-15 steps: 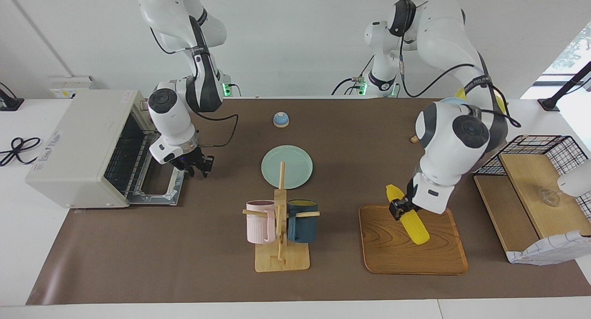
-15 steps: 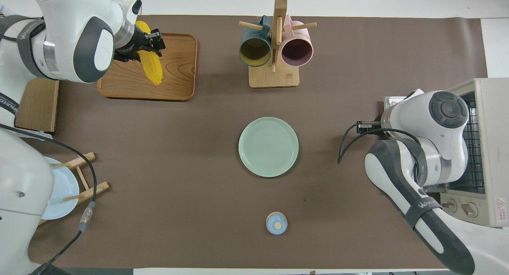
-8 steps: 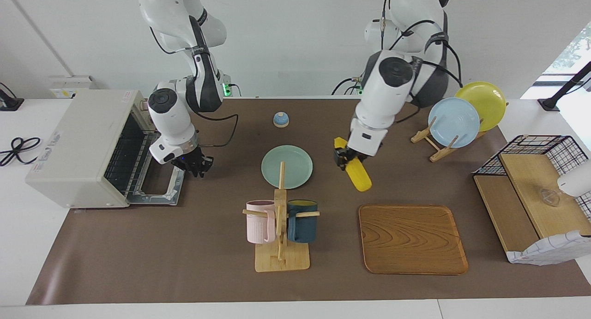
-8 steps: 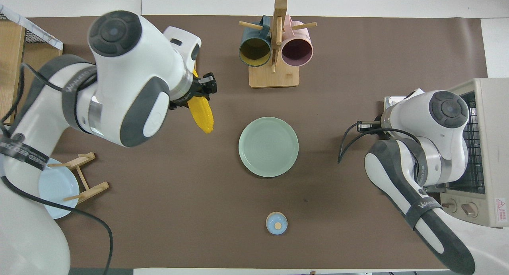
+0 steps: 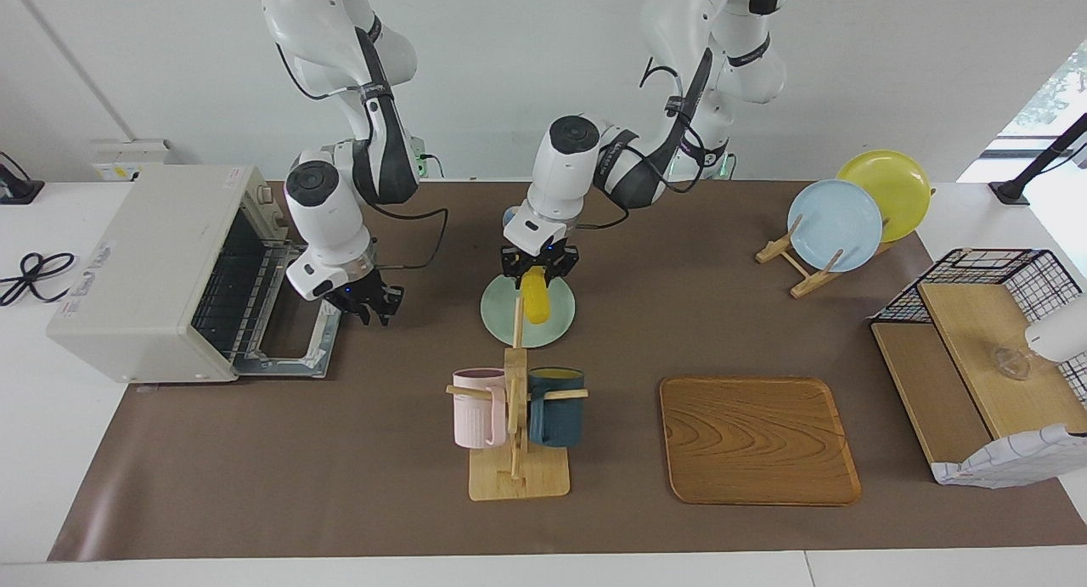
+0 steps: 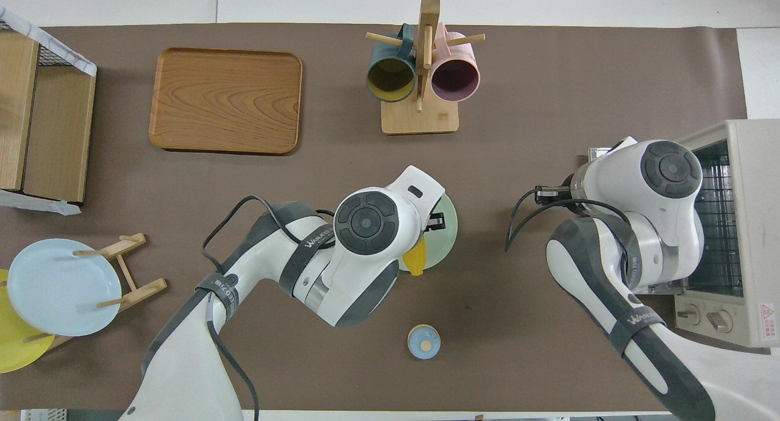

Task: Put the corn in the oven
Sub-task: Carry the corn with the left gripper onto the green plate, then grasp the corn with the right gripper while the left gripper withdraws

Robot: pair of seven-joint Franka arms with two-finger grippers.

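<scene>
The oven [image 5: 161, 268] stands at the right arm's end of the bench [image 5: 340, 485], door dropped open, rack bare. The left gripper [image 5: 538, 268], pinching the corn [image 5: 534, 297], hangs over the green plate [image 5: 552, 328], with the oven toward nine o'clock in the facing view. The right gripper [image 5: 372, 302] waits over the bench beside the door; its fingers are parted. Pickup looks done; setting the corn down on the plate remains.

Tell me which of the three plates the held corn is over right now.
The pale green plate, flat on the table mid-mat. The corn hangs over it in the left gripper; the blue and yellow plates stand in a rack.
</scene>
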